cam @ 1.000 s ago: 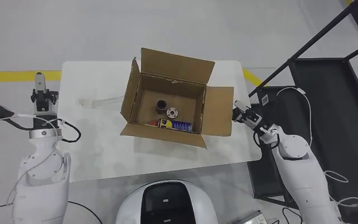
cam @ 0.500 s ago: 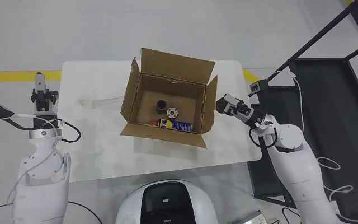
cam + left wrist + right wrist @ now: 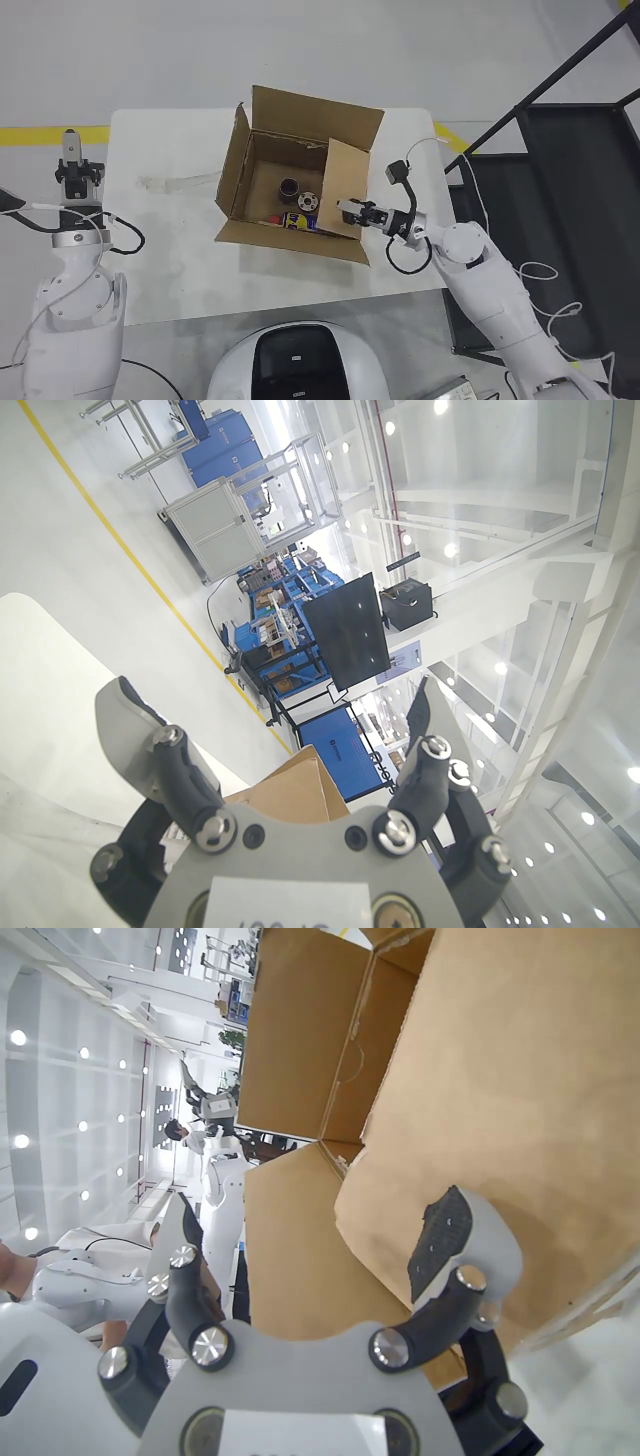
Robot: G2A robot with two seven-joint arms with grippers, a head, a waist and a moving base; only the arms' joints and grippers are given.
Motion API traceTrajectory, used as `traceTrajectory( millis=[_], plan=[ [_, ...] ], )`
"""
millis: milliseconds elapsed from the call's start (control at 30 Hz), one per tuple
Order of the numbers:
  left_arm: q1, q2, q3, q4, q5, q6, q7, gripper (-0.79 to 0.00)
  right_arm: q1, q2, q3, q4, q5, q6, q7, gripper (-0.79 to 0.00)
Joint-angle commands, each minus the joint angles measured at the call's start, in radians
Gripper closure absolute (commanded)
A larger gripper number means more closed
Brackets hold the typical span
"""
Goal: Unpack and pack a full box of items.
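Note:
An open cardboard box (image 3: 300,240) stands mid-table. Inside lie a dark cylinder (image 3: 289,187), a round metal part (image 3: 309,200) and a blue and yellow spray can (image 3: 298,220), the can partly hidden by the right flap (image 3: 345,180). That flap stands tilted inward over the opening. My right gripper (image 3: 347,210) is open and presses against the flap's outer face; the wrist view has the flap (image 3: 500,1128) lying against one finger (image 3: 445,1233). My left gripper (image 3: 75,172) hangs open and empty over the table's left edge, far from the box (image 3: 300,785).
The white table (image 3: 180,260) has free room left of the box, with a thin clear strip (image 3: 178,183) lying there. A black metal rack (image 3: 570,150) stands close to the table's right side. The other three flaps stand spread outward.
My right arm has swung left toward the box, and the right flap has gone from lying flat outward to leaning in over the opening. The left arm has kept still.

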State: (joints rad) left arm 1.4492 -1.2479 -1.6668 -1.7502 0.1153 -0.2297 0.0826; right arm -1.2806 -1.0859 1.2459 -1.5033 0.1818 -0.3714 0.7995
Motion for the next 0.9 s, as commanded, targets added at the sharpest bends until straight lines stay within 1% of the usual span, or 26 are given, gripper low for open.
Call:
traceTrajectory(
  millis=[0, 67, 200, 333, 533, 600, 700, 733, 800, 867],
  plan=[
    [0.000, 0.000, 0.000, 0.000, 0.000, 0.000, 0.000, -0.785, 0.006, -0.001, -0.011, 0.011, -0.031, 0.005, -0.007, -0.785],
    [0.000, 0.000, 0.000, 0.000, 0.000, 0.000, 0.000, -0.785, 0.010, -0.002, -0.019, 0.019, -0.052, 0.005, -0.017, -0.785],
    [0.000, 0.000, 0.000, 0.000, 0.000, 0.000, 0.000, -0.785, 0.020, -0.004, -0.021, 0.017, -0.041, 0.005, -0.026, -0.785],
    [0.000, 0.000, 0.000, 0.000, 0.000, 0.000, 0.000, -0.785, 0.026, -0.004, 0.000, -0.017, 0.033, -0.002, -0.028, -0.785],
    [0.000, 0.000, 0.000, 0.000, 0.000, 0.000, 0.000, -0.785, 0.037, -0.003, 0.051, -0.128, 0.180, -0.010, -0.022, -0.785],
    [-0.004, 0.000, 0.005, -0.015, -0.013, -0.019, -0.022, -0.785, 0.041, -0.004, 0.062, -0.160, 0.221, -0.018, -0.032, -0.785],
    [-0.017, 0.002, 0.029, -0.027, -0.019, -0.097, -0.107, -0.785, 0.053, -0.006, 0.085, -0.197, 0.259, -0.041, -0.056, -0.785],
    [-0.022, 0.001, 0.042, -0.024, -0.034, -0.108, -0.132, -0.785, 0.057, -0.006, 0.097, -0.209, 0.264, -0.057, -0.064, -0.785],
    [-0.034, -0.001, 0.079, -0.025, -0.091, -0.105, -0.182, -0.785, 0.059, -0.004, 0.121, -0.225, 0.277, -0.067, -0.073, -0.785],
    [-0.044, -0.007, 0.118, -0.023, -0.161, -0.060, -0.205, -0.785, 0.058, -0.002, 0.152, -0.240, 0.293, -0.073, -0.079, -0.785]
  ],
)
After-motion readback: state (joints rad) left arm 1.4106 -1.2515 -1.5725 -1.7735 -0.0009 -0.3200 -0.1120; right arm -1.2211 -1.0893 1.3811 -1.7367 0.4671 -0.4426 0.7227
